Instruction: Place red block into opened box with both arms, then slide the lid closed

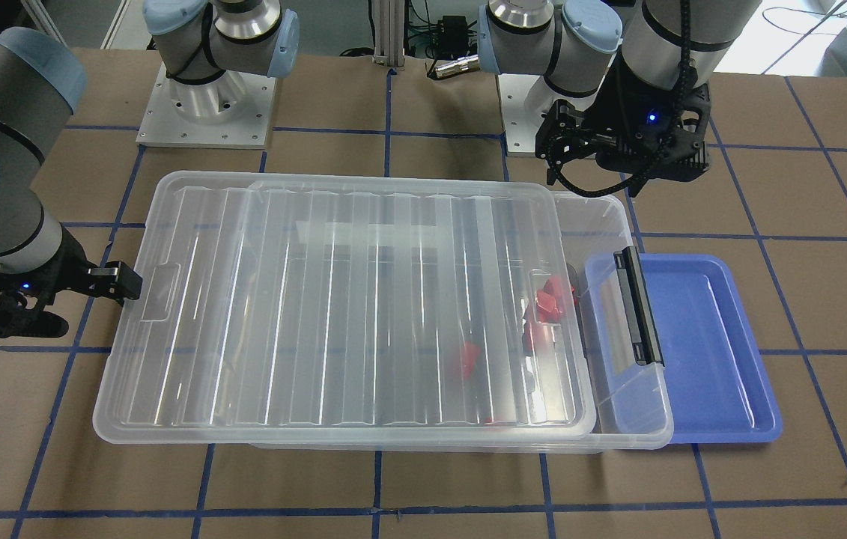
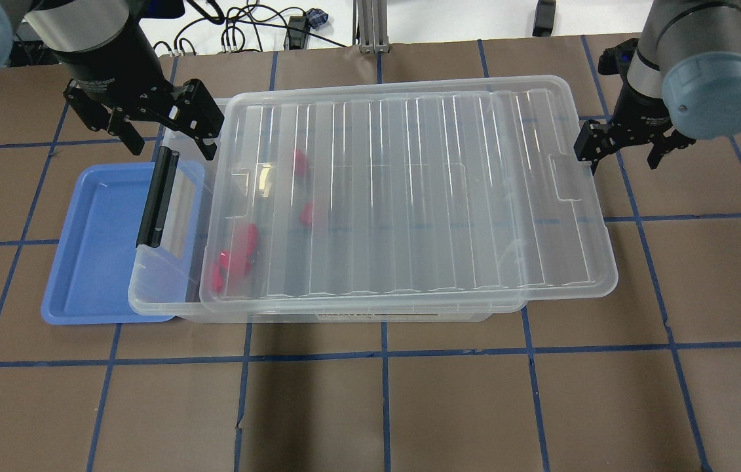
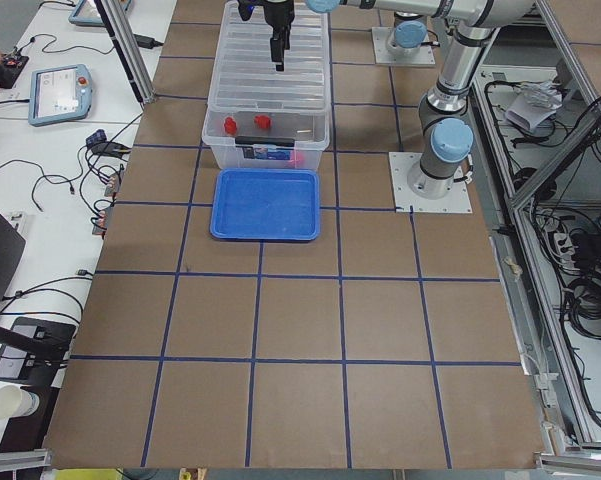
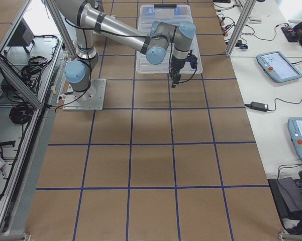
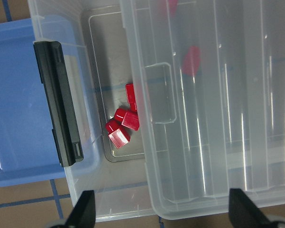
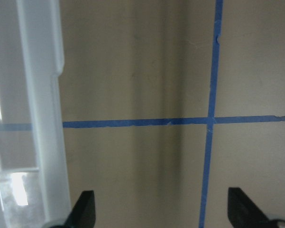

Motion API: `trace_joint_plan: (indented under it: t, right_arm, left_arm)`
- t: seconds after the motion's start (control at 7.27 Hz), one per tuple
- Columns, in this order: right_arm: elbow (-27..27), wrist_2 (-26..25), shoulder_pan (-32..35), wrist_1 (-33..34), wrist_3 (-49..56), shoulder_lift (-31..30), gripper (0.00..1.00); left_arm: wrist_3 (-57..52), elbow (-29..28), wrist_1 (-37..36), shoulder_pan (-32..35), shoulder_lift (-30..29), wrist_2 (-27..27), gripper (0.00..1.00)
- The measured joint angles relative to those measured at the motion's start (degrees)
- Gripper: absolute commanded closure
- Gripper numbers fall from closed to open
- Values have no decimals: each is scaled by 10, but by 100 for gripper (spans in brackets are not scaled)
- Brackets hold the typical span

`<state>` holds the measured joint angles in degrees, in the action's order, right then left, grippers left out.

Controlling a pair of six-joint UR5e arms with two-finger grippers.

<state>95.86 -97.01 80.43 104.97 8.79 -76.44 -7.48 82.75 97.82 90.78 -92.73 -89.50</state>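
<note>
I am watching the left gripper [image 2: 181, 124] hanging at the upper left of the overhead view, by the uncovered end of the box [image 2: 159, 294]. Its fingers are standing wide apart and gripping nothing. The lid [image 2: 409, 196] is lying over most of the box, leaving a gap at the end with the black latch bar [image 2: 157, 196]. That end is sitting over the blue tray [image 2: 92, 255]. In the left wrist view I am seeing red blocks [image 5: 122, 124] clustered on the box floor in the gap, with more showing blurred under the lid. At the right of the overhead view, the right gripper [image 2: 622, 152] is sitting just beside the lid's short edge. Its fingers are also spread and holding nothing, and I cannot tell whether one is touching the lid.
</note>
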Motion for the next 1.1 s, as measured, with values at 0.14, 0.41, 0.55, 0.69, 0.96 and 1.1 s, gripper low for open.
trace_joint_plan:
  t: [0.14,0.41,0.55,0.69,0.96,1.1]
  right_arm:
    - [0,8,8,0,-15,0,0]
    - [0,12,21,1,-27,1,0]
    - [-2,12,25,1,-28,1,0]
    - [-4,12,27,1,-29,1,0]
    - [-7,12,32,1,-34,-1,0]
    - [-7,13,36,1,-36,-1,0]
  left_arm:
    - [0,1,0,-1,0,0,0]
    - [0,3,-2,-1,0,-1,0]
    - [1,2,-2,-2,-1,0,0]
    - [1,0,-8,-2,-2,0,0]
    - [0,2,-26,-4,-3,-1,0]
    - [-1,4,-28,-10,-2,-1,0]
